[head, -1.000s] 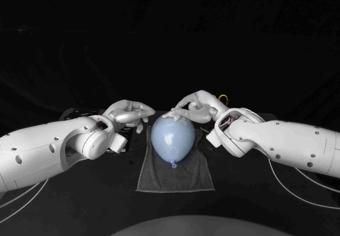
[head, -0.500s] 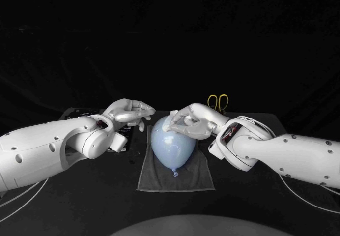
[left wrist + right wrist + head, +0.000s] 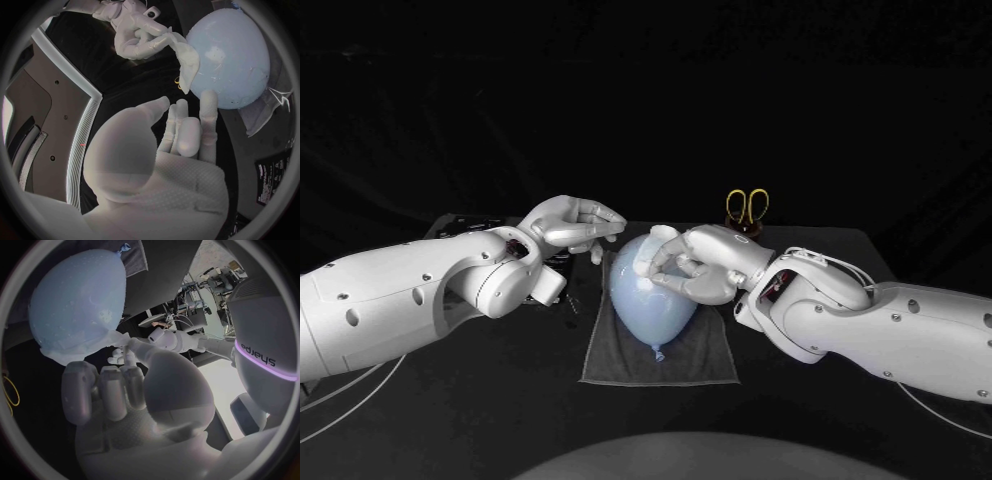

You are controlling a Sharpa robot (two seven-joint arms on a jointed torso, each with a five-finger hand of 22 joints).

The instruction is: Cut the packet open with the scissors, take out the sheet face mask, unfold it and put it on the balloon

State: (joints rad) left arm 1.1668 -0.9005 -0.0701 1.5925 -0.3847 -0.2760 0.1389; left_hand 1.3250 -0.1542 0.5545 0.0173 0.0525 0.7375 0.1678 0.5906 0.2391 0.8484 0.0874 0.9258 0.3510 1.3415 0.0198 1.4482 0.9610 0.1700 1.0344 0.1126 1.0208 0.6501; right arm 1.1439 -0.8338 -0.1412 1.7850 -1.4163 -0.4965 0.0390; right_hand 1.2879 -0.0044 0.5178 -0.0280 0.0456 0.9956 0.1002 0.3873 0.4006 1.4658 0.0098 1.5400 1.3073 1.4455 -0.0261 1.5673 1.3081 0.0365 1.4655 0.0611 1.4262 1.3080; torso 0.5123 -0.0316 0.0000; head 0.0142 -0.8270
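A pale blue balloon (image 3: 653, 295) lies on a grey towel (image 3: 661, 358) at mid-table. My right hand (image 3: 692, 263) rests on the balloon's far end and pinches the white sheet mask (image 3: 187, 56), which drapes over that end's edge. In the left wrist view the right hand (image 3: 139, 36) holds the mask against the balloon (image 3: 234, 55). My left hand (image 3: 574, 224) hovers just left of the far end, holding nothing, its fingers (image 3: 201, 117) straight and close to the balloon. The yellow-handled scissors (image 3: 747, 207) stand upright behind the right hand.
A crumpled clear wrapper (image 3: 275, 100) lies beside the balloon on the towel's edge (image 3: 253, 122). Black printed packets lie behind my left forearm. The towel's near half is bare.
My right hand has slid toward me along the balloon's far end, uncovering the scissors behind it. My left hand has barely moved.
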